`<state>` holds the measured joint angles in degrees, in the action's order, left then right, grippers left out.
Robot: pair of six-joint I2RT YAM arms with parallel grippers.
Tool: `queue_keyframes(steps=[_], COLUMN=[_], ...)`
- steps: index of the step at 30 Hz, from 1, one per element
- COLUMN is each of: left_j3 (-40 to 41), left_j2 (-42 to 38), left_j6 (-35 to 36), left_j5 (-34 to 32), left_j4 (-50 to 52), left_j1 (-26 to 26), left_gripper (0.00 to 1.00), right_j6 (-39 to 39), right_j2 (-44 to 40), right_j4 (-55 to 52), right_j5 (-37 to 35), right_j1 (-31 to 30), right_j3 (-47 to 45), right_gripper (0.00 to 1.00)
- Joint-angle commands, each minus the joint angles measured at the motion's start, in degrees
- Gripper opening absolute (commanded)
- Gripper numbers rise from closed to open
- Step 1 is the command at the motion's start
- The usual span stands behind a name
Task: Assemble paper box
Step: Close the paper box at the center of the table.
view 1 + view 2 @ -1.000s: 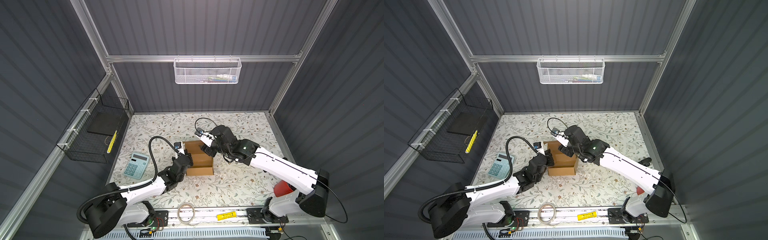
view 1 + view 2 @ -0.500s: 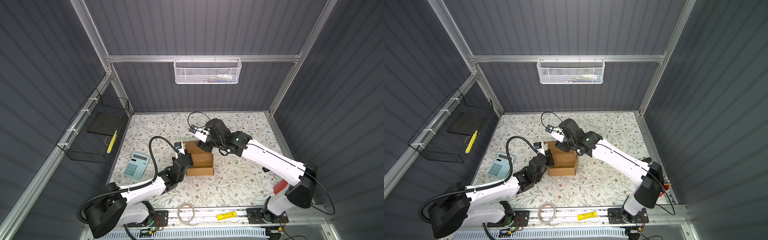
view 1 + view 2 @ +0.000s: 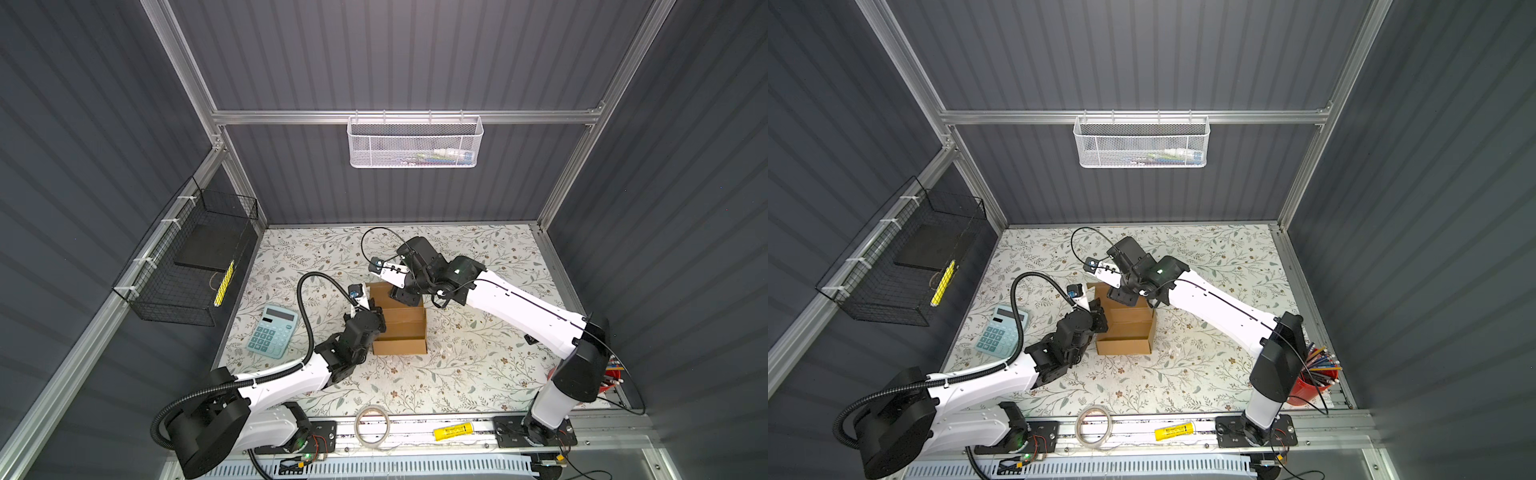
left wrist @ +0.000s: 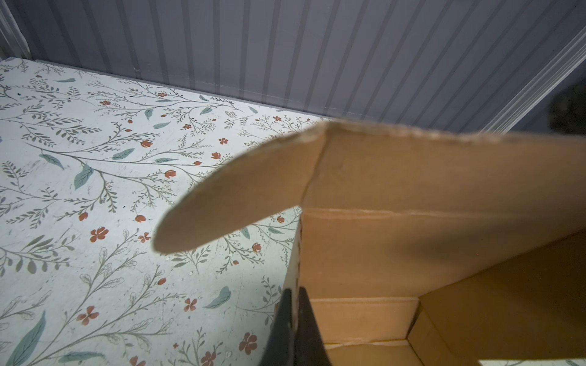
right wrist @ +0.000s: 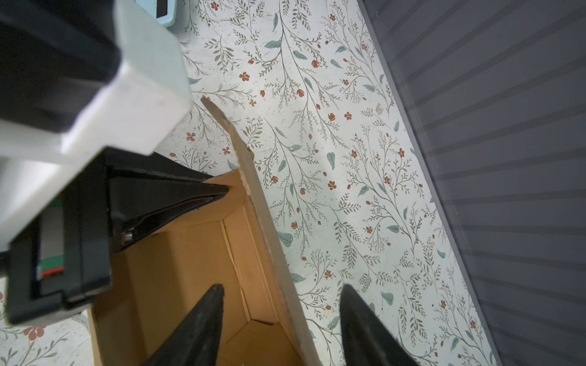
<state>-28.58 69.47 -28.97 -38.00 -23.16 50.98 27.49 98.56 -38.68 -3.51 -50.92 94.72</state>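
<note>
- The paper box point(image 3: 402, 332) sits mid-way on the table point(image 3: 478, 357), open top up, long axis running front to back.
- The left pincer point(image 4: 293, 296) clamps its left wall.
- The right pincer point(image 5: 280, 290) gapes astride the far flap, seemingly not touching it.

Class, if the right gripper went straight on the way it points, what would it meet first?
The box. Its upright wall stands between the right gripper's open fingers, so the inner finger would probably reach the box floor first; depth is unclear.
</note>
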Motion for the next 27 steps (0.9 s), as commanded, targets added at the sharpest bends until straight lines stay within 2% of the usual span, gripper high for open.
queue_keyframes(steps=[1, 9, 27], left_j3=[0.32, 0.62, 3.15], left_j2=[-0.66, 0.13, -3.03], left_j6=[1.11, 0.49, -0.82], left_j5=[-1.46, -1.38, -3.44], left_j4=[1.10, 0.31, 1.38], left_j1=[0.29, 0.32, 1.61], left_gripper=[0.00, 0.00, 0.00], right_j6=[1.29, 0.45, -4.09], right_j2=[1.55, 2.00, -0.81], right_j4=[-2.44, -3.99, 1.15], right_j5=[1.20, 2.11, -0.01], right_j1=[0.15, -0.65, -5.11], right_j3=[2.10, 1.04, -7.79], right_gripper=[0.59, 0.49, 0.30])
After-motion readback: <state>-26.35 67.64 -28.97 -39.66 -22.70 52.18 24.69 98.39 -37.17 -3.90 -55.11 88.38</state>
